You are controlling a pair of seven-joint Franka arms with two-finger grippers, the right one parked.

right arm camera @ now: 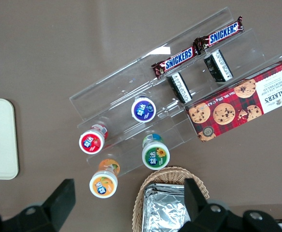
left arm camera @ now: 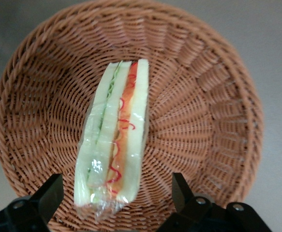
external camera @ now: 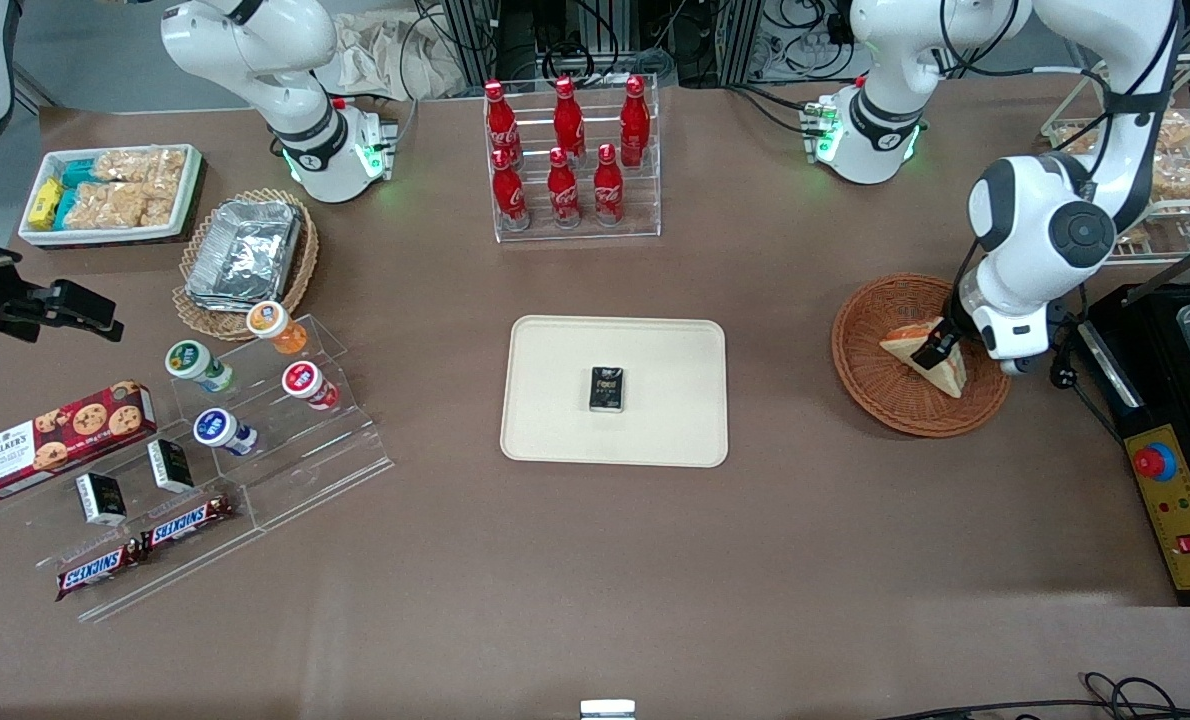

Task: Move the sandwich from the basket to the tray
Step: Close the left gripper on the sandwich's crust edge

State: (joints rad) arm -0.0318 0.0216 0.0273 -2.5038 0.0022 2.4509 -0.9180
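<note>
My gripper (left arm camera: 114,200) hangs jaws apart above the wrapped white-bread triangular sandwich (left arm camera: 114,145) in the round reddish-brown wicker basket (left arm camera: 213,111) (lying edge-up, narrow enough to pinch).

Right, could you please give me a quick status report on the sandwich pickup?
Gripper open, jaws above the sandwich in the basket. Not gripped yet. Small black packet on the tray.

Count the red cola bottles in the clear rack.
6: bottles in the rack, three on its upper step, three on the lower. None looks hidden. The gripper, fingers open, is at the sandwich.
</note>
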